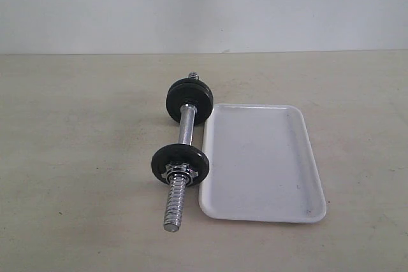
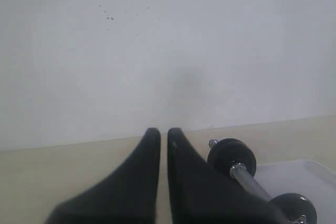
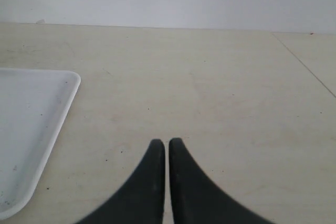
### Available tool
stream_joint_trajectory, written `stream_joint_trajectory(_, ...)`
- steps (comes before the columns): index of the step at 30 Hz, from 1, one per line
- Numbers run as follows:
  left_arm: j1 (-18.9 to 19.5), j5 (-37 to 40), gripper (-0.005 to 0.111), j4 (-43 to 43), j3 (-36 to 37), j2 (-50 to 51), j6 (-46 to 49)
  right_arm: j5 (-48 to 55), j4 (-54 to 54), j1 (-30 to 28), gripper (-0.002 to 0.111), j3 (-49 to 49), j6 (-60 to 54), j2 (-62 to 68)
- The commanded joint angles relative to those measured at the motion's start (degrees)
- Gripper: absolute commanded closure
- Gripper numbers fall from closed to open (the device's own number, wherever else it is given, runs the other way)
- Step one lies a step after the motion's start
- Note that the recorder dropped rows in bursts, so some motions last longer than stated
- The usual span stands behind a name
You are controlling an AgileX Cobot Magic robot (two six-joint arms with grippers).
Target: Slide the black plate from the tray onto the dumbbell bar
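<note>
L gripper [image 2: 164, 132]: clenched, both black fingers [image 2: 149, 150] almost tip to tip, nothing btwn them. R gripper [image 3: 168, 142]: same, clenched on nothing. Both are seen only in their own wrist views.

R gripper is held well above bare tabletop [image 3: 220, 93], w/ one rounded corner of the tray [image 3: 58, 124] near it but apart. L gripper is also over the table. Bar [image 2: 252, 182] and tray corner [image 2: 304, 174] lie ahead of it, not touching it.

Exterior view, everything placed off the tray [image 1: 261, 157]:
- Tray lies flat on the table [image 1: 76, 157], white inside w/ a few dark specks.
- Bar [image 1: 185, 128] lies on the table just beside the tray's left long edge, running roughly along it.
- Far black plate [image 1: 197, 97] is on the bar at the tray's far-left corner. A short threaded stub shows beyond it.
- Near black plate [image 1: 180, 155] is on the bar about halfway down that left edge. It's v. close to the rim, can't tell if touching.
- Star nut [image 1: 180, 171] sits tight against the near plate's front face.
- Threaded end [image 1: 174, 205] sticks out past the nut, alongside the tray's near-left corner but apart from it.

Both plates stand on edge, smooth chrome btwn them.
</note>
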Motion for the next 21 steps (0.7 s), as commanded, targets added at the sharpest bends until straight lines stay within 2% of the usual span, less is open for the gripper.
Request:
stream_joint_trajectory(1,0.3,-0.8,0.102,-0.5,0.2,-0.1,0.1,-0.4,-0.1,0.1,0.107,0.0,-0.3,-0.3)
stream_joint_trajectory(13,0.3,-0.9,0.102,-0.4,0.2,-0.1,0.1,-0.4,-0.1,0.1,0.107,0.0,-0.3,-0.3)
stream_joint_trajectory(15,2.5,-0.1,0.102,2.2,0.2,-0.1,1.7,-0.4,-0.1,0.1,0.107,0.0,-0.3,-0.3)
stream_joint_trajectory(17,6.2,7.3,0.102,3.9,0.2,-0.1,3.5,-0.4,-0.1,0.1,0.107,0.0,-0.3,-0.3)
stream_joint_trajectory(20,10.8,23.4,0.102,9.1,0.2,-0.1,4.0,-0.4,-0.1,0.1,0.107,0.0,-0.3,-0.3)
stream_joint_trajectory(21,11.8,23.5,0.102,9.1,0.2,-0.1,4.0,-0.4,-0.1,0.1,0.107,0.0,-0.3,-0.3)
